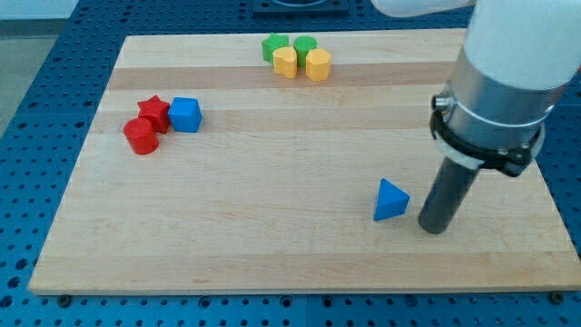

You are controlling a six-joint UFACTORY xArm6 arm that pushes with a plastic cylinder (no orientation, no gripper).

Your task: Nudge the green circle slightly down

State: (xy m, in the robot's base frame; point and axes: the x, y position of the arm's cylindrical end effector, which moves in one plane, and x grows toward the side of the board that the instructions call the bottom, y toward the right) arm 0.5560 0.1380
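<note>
no readable text, labels or numbers

Green circle [305, 44]: small green block, round in outline, flat top face upward, standing upright on the tabletop [272, 227] near its far edge at the view's top. It is the right-hand one of two green pieces there; its lower part is overlapped by two yellow pieces in front of it, so contact cannot be judged. Position relative to my tip [434, 226]: well apart from it, far toward the view's top and to the view's left. Not touched by the rod
</note>
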